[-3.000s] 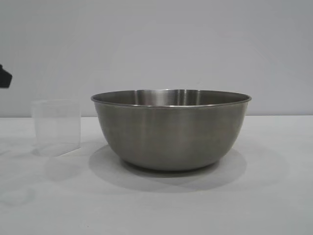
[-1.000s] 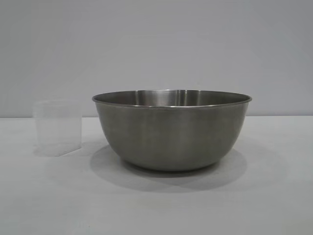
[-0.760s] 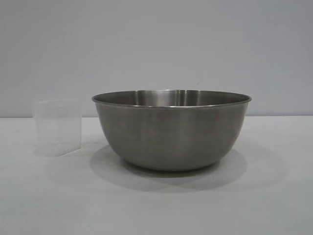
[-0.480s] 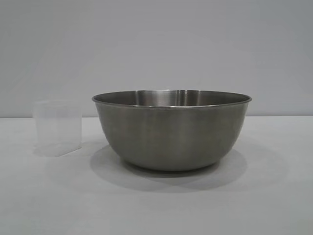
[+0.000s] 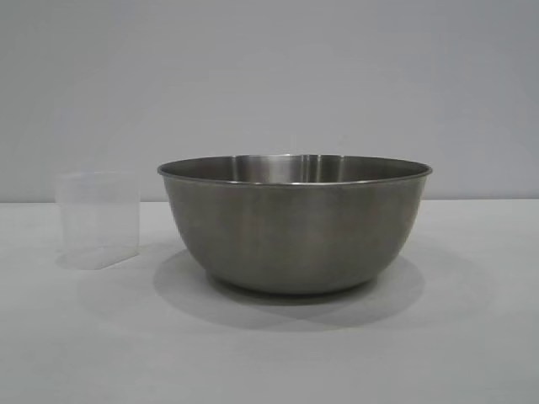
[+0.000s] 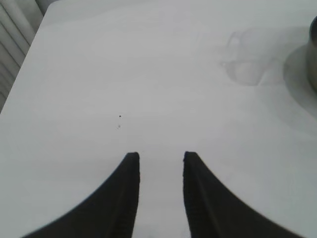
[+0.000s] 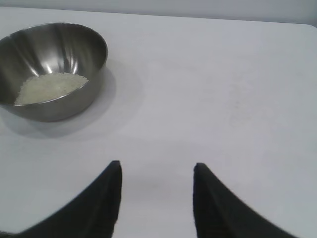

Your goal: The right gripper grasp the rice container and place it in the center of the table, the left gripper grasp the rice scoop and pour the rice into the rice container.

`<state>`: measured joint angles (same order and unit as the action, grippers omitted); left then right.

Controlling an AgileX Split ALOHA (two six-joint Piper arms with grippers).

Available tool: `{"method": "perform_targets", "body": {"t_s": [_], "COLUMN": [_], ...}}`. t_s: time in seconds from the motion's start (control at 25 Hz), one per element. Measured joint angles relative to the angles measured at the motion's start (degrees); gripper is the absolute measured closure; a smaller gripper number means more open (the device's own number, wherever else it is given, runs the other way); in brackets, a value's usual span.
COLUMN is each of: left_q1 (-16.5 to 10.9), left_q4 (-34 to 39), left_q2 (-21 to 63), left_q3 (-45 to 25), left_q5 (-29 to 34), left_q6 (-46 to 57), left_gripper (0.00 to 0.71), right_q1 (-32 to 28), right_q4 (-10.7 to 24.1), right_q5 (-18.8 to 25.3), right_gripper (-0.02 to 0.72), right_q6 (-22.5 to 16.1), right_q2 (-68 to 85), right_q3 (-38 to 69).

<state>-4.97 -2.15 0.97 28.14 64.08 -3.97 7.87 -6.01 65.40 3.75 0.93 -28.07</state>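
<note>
The rice container (image 5: 295, 223), a wide steel bowl, stands on the white table (image 5: 472, 337) in the exterior view. The right wrist view looks into the container (image 7: 52, 69), where a heap of white rice (image 7: 49, 87) lies. The clear rice scoop (image 5: 98, 220) stands upright on the table just left of the bowl, and it shows faintly as a see-through scoop (image 6: 245, 67) in the left wrist view. My left gripper (image 6: 161, 156) hangs open over bare table, well away from the scoop. The right gripper (image 7: 156, 166) is open too, with nothing between its fingers, far from the bowl.
A plain grey wall (image 5: 269, 76) runs behind the table. At one side of the left wrist view the table's edge (image 6: 22, 74) drops off beside a ribbed white surface. Neither arm shows in the exterior view.
A dark part of the left arm seen at the left border three seconds ago has left the exterior view. The bowl and the scoop have stayed where they were.
</note>
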Motion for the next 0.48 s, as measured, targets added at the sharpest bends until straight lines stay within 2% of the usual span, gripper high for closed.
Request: {"method": "perform_targets", "body": {"t_s": [0.48], "left_q1": [0.4], "left_q4": [0.0], "left_q2": [0.0], "left_q3": [0.0], "left_q5": [0.0], "left_q6": [0.0], "left_gripper": [0.547], "right_q1": [0.0], "right_q4": [0.0], "right_q5": [0.0], "right_gripper": [0.376], "right_q6": [0.0], "right_q2": [0.0], "right_q3": [0.0]}}
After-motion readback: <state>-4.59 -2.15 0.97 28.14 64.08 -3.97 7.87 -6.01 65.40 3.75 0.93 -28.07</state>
